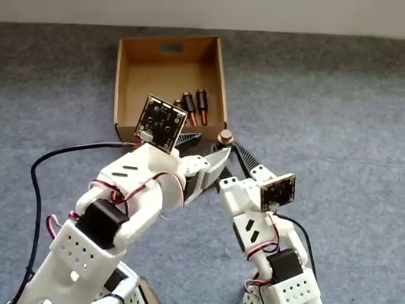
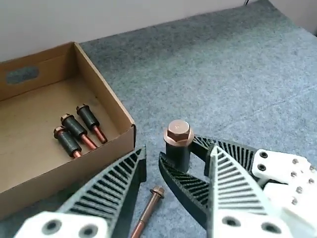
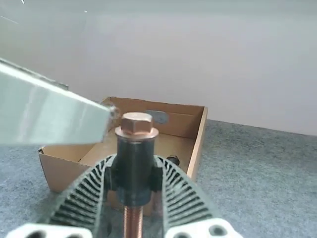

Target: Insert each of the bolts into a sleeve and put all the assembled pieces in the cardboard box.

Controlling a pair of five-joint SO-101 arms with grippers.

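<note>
Bolt in its sleeve [image 3: 133,148]: a copper hex head over a black collar, the shank poking out below. It stands upright, gripped by the right jaws, just off the 5 o'clock corner of the cardboard box [image 1: 145,73]. Three assembled pieces [image 1: 192,107] lie side by side at the box's 4 o'clock side. The left jaws gape apart beside the held piece. The left wrist view adds a loose bolt [image 2: 146,214] on the grey bench [image 1: 329,95].
</note>
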